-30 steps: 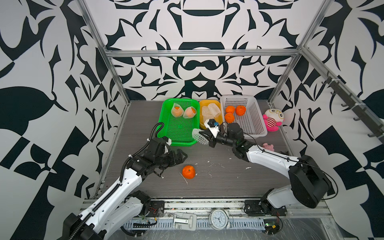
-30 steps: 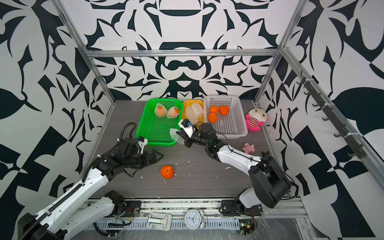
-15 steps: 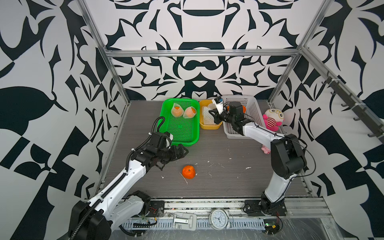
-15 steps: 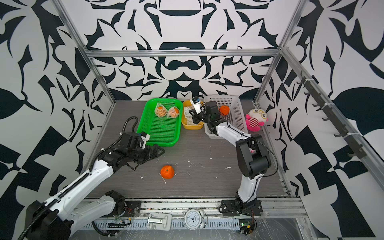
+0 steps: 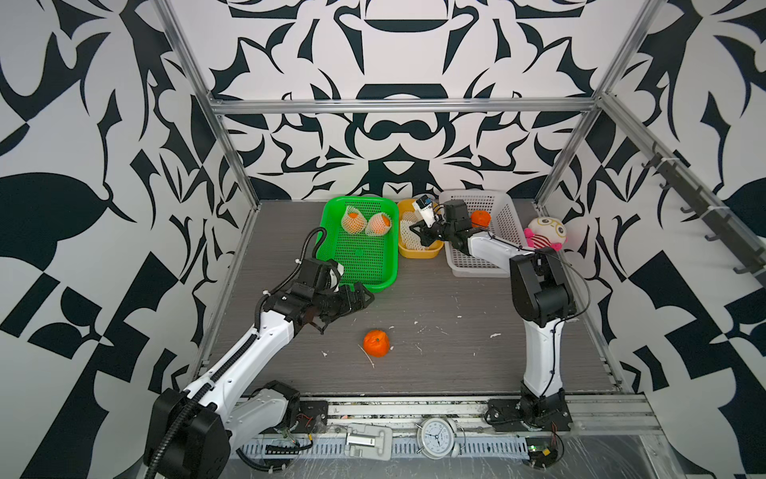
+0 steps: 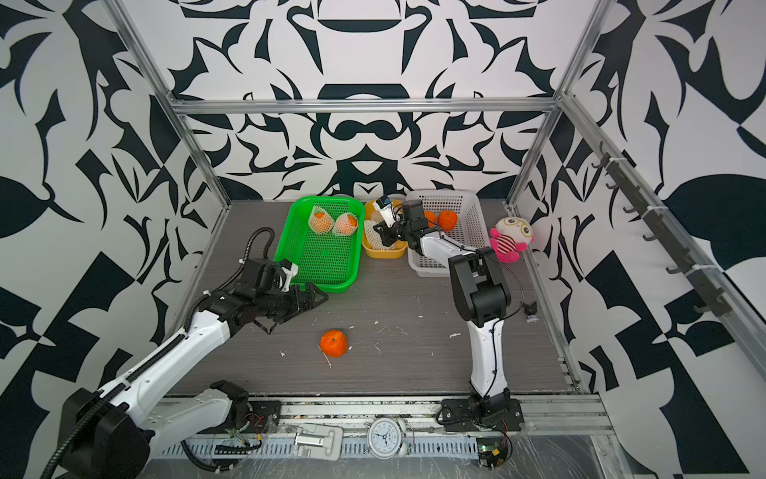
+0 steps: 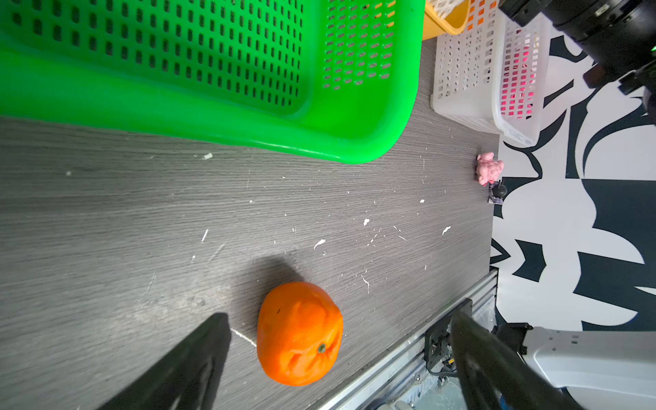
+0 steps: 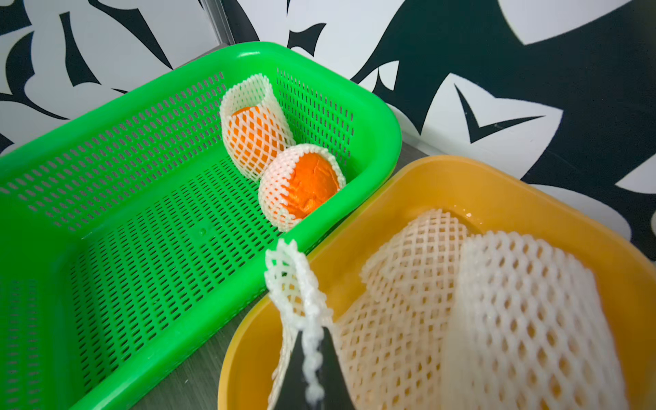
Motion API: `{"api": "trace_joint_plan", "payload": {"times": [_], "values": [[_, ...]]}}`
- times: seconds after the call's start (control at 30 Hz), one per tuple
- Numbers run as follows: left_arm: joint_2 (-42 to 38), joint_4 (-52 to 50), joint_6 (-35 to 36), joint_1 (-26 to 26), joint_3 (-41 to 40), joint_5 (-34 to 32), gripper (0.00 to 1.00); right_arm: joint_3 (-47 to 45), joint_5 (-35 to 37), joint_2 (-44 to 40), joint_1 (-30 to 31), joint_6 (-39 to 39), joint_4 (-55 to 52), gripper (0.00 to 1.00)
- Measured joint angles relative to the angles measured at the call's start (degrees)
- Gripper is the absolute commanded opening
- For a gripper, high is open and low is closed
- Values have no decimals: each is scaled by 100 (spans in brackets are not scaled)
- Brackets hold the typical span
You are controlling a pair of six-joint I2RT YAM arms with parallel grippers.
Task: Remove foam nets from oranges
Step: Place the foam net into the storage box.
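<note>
**Net poised over the tub, bare orange by the left arm**

Along the back of the table (image 5: 456,373) sit a green basket (image 5: 360,257), a white basket (image 5: 503,211) and, between them, a yellow tub (image 5: 418,251). The right tool (image 5: 418,233) is clamped shut on one foam net (image 8: 298,284). That net dangles over the tub's edge on the green-basket side, just above the loose nets (image 8: 497,301) lying inside, so I'd call the drop straight down. Two netted oranges (image 5: 352,220) touch in the green basket's far end. The left tool (image 5: 350,312) is spread wide and empty. The bare orange (image 5: 376,343) lies just ahead of it, far nearer this arm.
</note>
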Motion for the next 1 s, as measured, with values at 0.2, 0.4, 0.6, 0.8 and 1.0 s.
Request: {"api": "trace_joint_plan", "payload": {"times": [0.2, 0.4, 0.6, 0.8, 1.0], "values": [[42, 9, 2, 28, 0, 61, 99, 435, 157, 269, 0, -271, -457, 38], [57, 33, 0, 39, 0, 127, 100, 717, 267, 326, 0, -511, -811, 53], [59, 57, -4, 46, 0, 162, 99, 933, 365, 326, 0, -710, -968, 66], [59, 96, -7, 46, 0, 168, 99, 1080, 450, 326, 0, -846, -1080, 76], [59, 131, -9, 46, 0, 170, 99, 1082, 452, 299, 0, -896, -1128, 82]]}}
